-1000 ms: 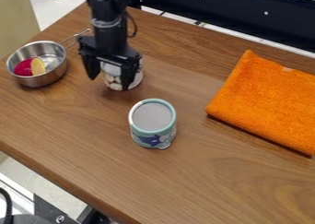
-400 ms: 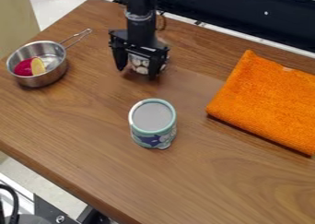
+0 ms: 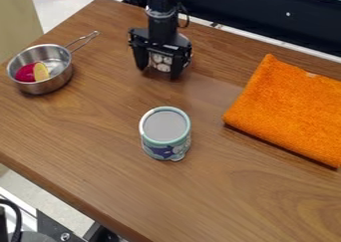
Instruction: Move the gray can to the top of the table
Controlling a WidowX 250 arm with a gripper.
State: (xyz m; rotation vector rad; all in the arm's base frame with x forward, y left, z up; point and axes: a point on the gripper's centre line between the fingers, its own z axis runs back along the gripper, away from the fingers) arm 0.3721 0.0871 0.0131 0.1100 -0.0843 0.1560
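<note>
Gray can (image 3: 161,61) is what I take the can between my fingers to be, and it sits close to the far edge of the table (image 3: 220,206), towards the far left corner. The gripper (image 3: 158,73) hangs down over it with one finger at each side, parted by about the can's own width, so I judge that I have it by the body; whether its base touches the wood I cannot tell. Coming at it from above makes sense to me: the fingers point down along the wall, which should keep the can upright for a plain set-down. I read "top" as the far side of the table, and this spot looks nearly there, so what's left is probably a small adjustment, a gentle lowering and a release. The teal-rimmed can (image 3: 164,129) stands nearer the middle, well apart, and the orange cloth (image 3: 286,109) lies off to the right, so neither crowds me. I'd mind the steel pot (image 3: 41,69) at the left edge, whose handle points towards the far corner, if I drifted that way.
</note>
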